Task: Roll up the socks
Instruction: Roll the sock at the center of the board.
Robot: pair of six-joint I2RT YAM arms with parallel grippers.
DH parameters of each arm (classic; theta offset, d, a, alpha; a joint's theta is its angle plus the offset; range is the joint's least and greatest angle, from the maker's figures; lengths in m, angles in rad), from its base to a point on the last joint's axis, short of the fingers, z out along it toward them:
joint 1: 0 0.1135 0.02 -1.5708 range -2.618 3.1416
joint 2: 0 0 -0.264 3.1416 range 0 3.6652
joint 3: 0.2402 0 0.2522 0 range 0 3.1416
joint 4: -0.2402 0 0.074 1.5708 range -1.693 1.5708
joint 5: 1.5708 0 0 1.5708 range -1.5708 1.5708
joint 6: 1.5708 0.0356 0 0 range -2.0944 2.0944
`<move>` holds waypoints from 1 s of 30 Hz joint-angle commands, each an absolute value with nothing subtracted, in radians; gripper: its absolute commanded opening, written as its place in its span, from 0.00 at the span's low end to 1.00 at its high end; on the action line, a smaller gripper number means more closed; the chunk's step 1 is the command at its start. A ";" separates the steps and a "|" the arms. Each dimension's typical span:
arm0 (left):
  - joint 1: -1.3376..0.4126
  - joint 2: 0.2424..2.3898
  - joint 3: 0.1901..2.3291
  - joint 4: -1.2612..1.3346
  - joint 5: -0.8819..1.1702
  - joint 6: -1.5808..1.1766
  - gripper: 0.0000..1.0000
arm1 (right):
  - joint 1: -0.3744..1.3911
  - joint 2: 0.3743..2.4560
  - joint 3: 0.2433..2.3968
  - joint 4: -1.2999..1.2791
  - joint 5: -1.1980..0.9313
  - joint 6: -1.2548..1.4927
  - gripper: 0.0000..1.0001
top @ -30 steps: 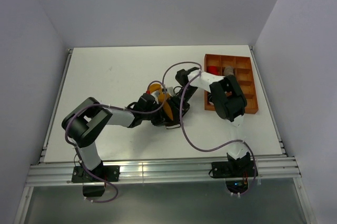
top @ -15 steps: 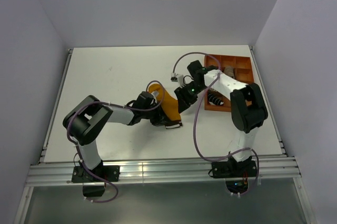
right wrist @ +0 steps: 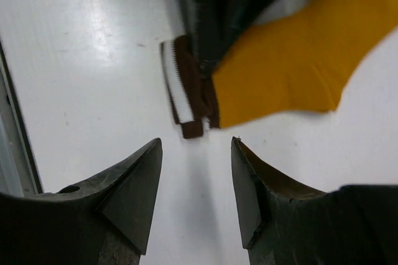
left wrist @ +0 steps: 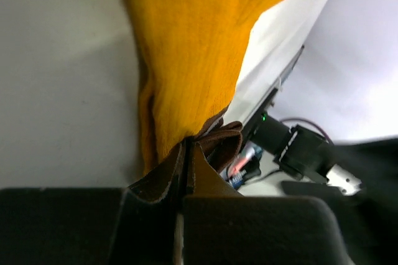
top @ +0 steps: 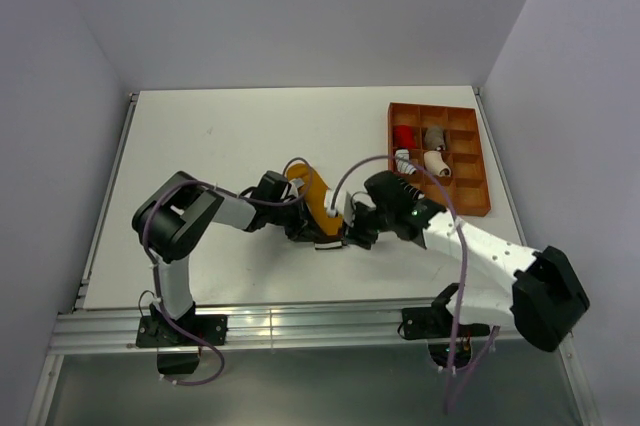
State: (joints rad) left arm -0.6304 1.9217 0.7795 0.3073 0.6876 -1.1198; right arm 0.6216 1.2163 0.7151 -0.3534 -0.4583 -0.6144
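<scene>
Mustard sock (top: 315,201) lies on the table (top: 220,146) near the middle, long axis diagonal. The toe end points to the far left and the brown-and-white striped cuff (top: 325,241) points toward the near edge. From the right wrist, the orange body (right wrist: 292,66) spreads up and to the right, with the cuff (right wrist: 186,91) at its left end.

Left claw (top: 305,229) sits at the cuff end, closed tight and pinching the brown cuff fabric. From the left wrist, the sock (left wrist: 193,60) stretches up and away from the clamped left claw (left wrist: 185,193).

Right claw (top: 352,236) is just right of the cuff, low over the table. Its jaws are parted about halfway and hold nothing. Through its own camera the right claw (right wrist: 196,196) has its gap lined up with the cuff end, just short of it and not touching.

Orange tray (top: 478,161) sits at the far right of the table, well apart from the sock, with a red bundle (top: 405,136) and a grey bundle (top: 433,136) in its far compartments.
</scene>
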 commanded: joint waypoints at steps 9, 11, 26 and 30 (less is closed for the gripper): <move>-0.646 2.011 0.732 0.017 0.609 -1.066 0.00 | 0.959 1.175 0.494 -0.035 -0.172 -0.824 0.56; -0.647 2.013 0.733 0.015 0.609 -1.065 0.00 | 0.988 1.199 0.492 -0.011 -0.152 -0.824 0.56; -0.647 2.016 0.753 0.003 0.624 -1.031 0.00 | 1.020 1.325 0.523 0.025 -0.080 -0.848 0.49; -0.646 2.016 0.762 -0.028 0.635 -1.019 0.00 | 1.022 1.359 0.552 0.008 -0.064 -0.845 0.47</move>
